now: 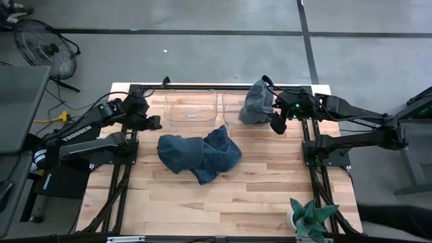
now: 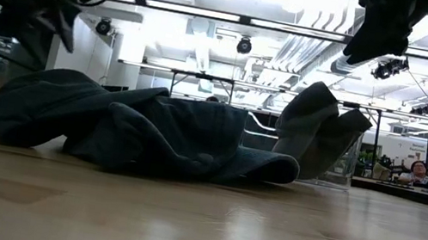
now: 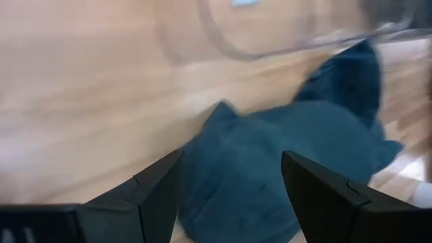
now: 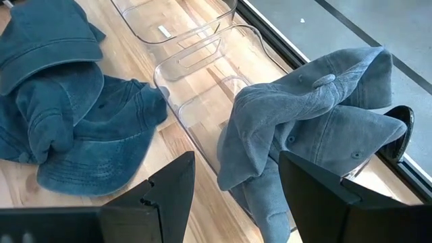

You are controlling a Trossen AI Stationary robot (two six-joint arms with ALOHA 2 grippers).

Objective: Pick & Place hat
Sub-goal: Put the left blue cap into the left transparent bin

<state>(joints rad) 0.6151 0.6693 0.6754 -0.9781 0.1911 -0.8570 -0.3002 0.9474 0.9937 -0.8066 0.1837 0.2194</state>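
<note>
A pale grey hat lies slumped over the right clear bin, part of it inside and part draped over the bin's wall. My right gripper hovers open just on the near side of it, and I see no touch. A pile of dark blue hats rests on the wooden table in the middle. My left gripper is open above the table by the pile's left end, with blue cloth ahead of its fingers.
A second clear bin stands left of the first along the far edge. A potted plant sits at the near right corner. Black frame rails run along both table sides. Bare wood lies toward the near edge.
</note>
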